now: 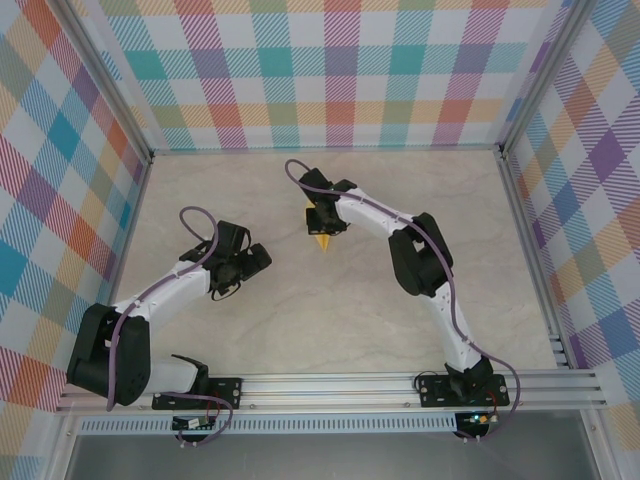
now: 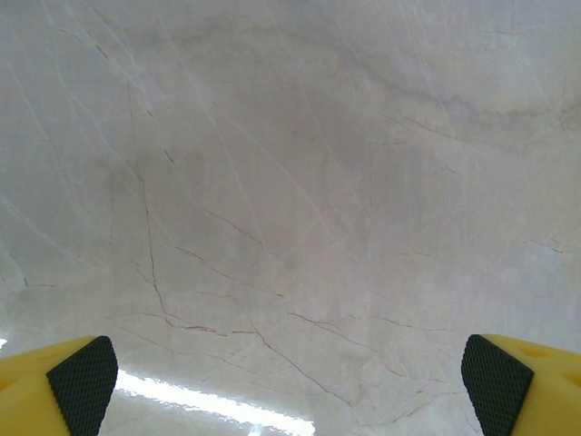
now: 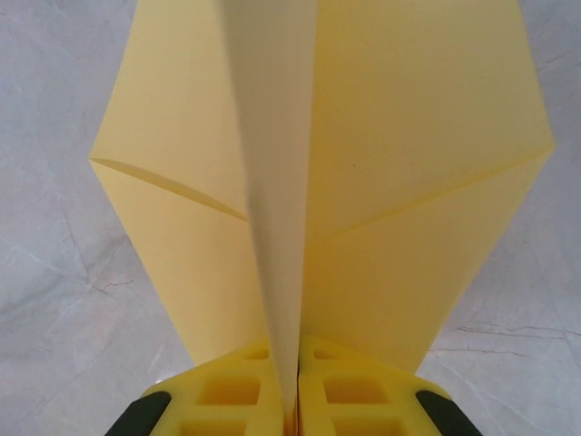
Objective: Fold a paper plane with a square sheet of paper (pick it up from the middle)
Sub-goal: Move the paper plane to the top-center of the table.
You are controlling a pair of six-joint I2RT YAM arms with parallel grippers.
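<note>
The yellow paper plane (image 3: 381, 182) is pinched along its centre fold by my right gripper (image 3: 289, 400), whose jaws are shut on it; its two wings spread out to either side above the marble table. From above, the yellow plane (image 1: 324, 242) pokes out as a small point below the right gripper (image 1: 323, 226), near the table's middle. My left gripper (image 1: 248, 264) is open, its yellow fingers (image 2: 64, 386) wide apart over bare marble with nothing between them, well to the left of the plane.
Marble tabletop (image 1: 330, 320) is ringed by plaid walls (image 1: 330, 70) at the back and sides. An aluminium rail (image 1: 340, 385) with both arm bases runs along the near edge.
</note>
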